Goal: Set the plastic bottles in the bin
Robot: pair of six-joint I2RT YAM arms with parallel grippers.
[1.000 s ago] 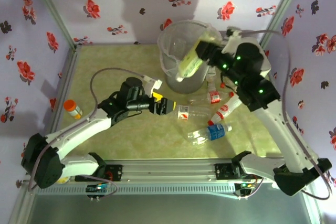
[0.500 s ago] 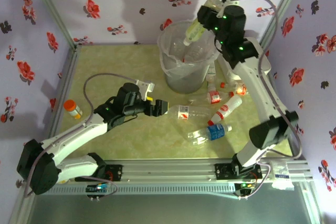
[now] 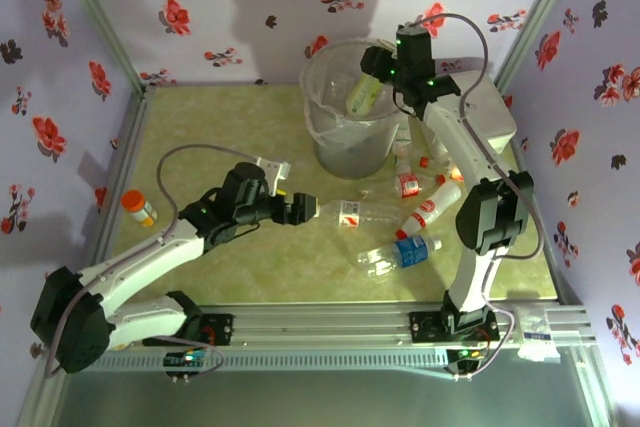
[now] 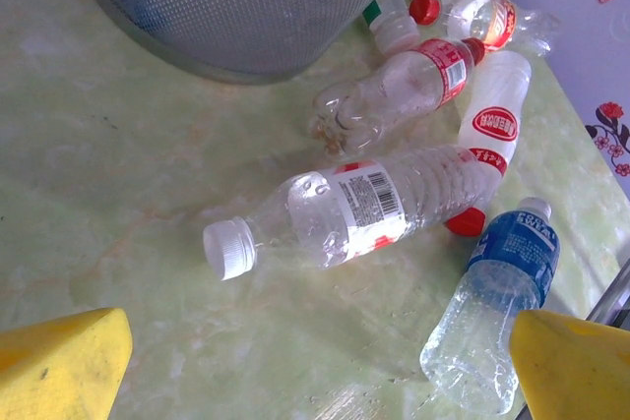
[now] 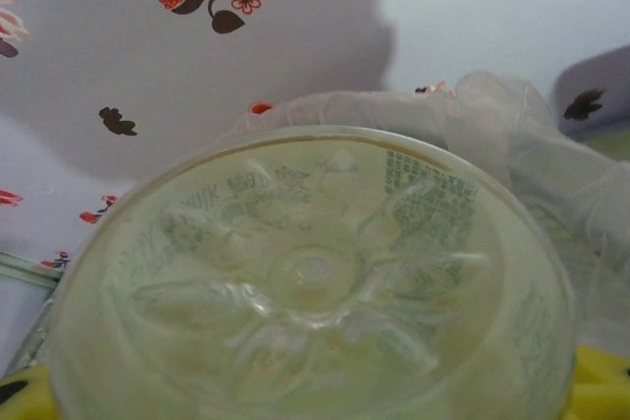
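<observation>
The right fingers (image 3: 384,69) hold a green-labelled bottle (image 3: 362,93), its moulded base toward the wrist and its neck tilted down over the mouth of the bin (image 3: 328,145), upper centre in the top view. I judge this the drop step, which calls only for a release. The left fingers (image 3: 300,209) stand wide just left of a white-capped bottle (image 3: 357,214) lying on the bench (image 3: 200,137). Next they should advance and close on its ribbed, crinkled clear body. A blue-labelled bottle (image 4: 512,253) and a red-labelled bottle (image 4: 423,76), thin and dented, lie nearby. The bin is round, translucent, mesh-textured and bag-lined.
</observation>
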